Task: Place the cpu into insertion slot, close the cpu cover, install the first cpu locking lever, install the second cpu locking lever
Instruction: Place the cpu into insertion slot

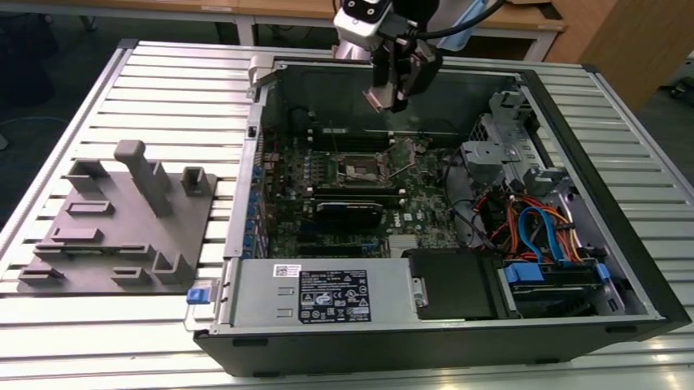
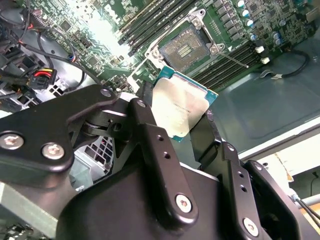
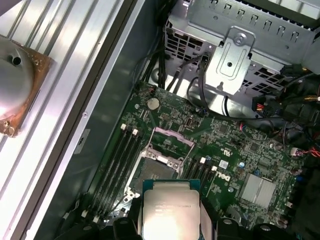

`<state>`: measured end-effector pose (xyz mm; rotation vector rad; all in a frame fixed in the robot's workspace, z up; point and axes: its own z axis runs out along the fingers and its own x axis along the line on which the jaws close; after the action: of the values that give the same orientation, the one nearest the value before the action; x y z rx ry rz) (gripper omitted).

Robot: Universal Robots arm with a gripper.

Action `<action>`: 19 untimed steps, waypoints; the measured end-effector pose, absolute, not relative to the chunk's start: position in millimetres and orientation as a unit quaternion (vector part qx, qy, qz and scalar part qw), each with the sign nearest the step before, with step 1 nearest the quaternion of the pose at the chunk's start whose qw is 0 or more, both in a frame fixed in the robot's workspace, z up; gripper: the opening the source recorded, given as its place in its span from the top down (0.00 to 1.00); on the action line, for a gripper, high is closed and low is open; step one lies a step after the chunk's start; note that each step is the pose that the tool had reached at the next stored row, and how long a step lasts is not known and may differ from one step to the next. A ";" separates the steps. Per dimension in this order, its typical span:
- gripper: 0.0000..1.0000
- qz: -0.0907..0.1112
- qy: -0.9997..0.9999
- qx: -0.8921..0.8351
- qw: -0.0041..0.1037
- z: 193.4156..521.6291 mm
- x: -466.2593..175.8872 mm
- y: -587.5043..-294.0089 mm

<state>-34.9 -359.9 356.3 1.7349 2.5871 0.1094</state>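
The cpu (image 2: 182, 110), a flat square chip with a dull silver top and a green edge, is pinched between my black fingers (image 2: 145, 120) in both wrist views. My gripper (image 1: 391, 99) is shut on it and hangs over the back of the open computer case, well above the board. The insertion slot (image 3: 157, 167) lies bare on the green motherboard (image 1: 423, 219), just ahead of the cpu (image 3: 170, 210). The slot (image 2: 185, 47) has nothing in it. The cpu cover (image 3: 172, 137) stands open at the slot's far side. A thin locking lever (image 2: 232, 59) sticks out beside the slot.
Long black memory slots (image 3: 117, 160) flank the socket. A metal drive cage (image 3: 235, 60) and bundles of cables (image 1: 531, 227) fill the case on the exterior view's right. The power supply (image 1: 325, 296) sits at the front. A grey fixture plate with pegs (image 1: 119, 219) lies on the table.
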 end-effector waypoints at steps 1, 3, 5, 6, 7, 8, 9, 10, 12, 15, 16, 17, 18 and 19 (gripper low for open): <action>0.46 0.035 0.828 0.559 0.012 355.6 -34.8 -359.9; 0.46 0.035 0.821 0.570 0.013 354.0 -34.8 -359.9; 0.46 0.035 0.810 0.585 0.014 352.5 -34.8 -359.9; 0.46 0.035 0.805 0.592 0.014 351.8 -34.8 -359.9; 0.46 0.034 0.800 0.599 0.014 351.3 -34.9 -359.9; 0.46 0.034 0.796 0.604 0.014 351.0 -34.9 -359.9; 0.46 0.034 0.795 0.606 0.014 350.9 -34.9 -359.9; 0.46 0.034 0.795 0.606 0.015 350.9 -34.9 -359.9; 0.46 0.034 0.794 0.606 0.015 350.9 -34.9 -359.9; 0.46 0.034 0.794 0.606 0.014 350.8 -34.9 -359.9; 0.46 0.034 0.794 0.606 0.015 350.9 -34.9 -359.9; 0.46 0.034 0.794 0.606 0.015 350.9 -34.9 -359.9; 0.46 0.034 0.794 0.606 0.014 350.9 -34.9 -359.9; 0.46 0.034 0.794 0.606 0.014 350.9 -34.9 -359.9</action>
<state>-34.9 -359.9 350.9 1.8872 2.4729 0.1067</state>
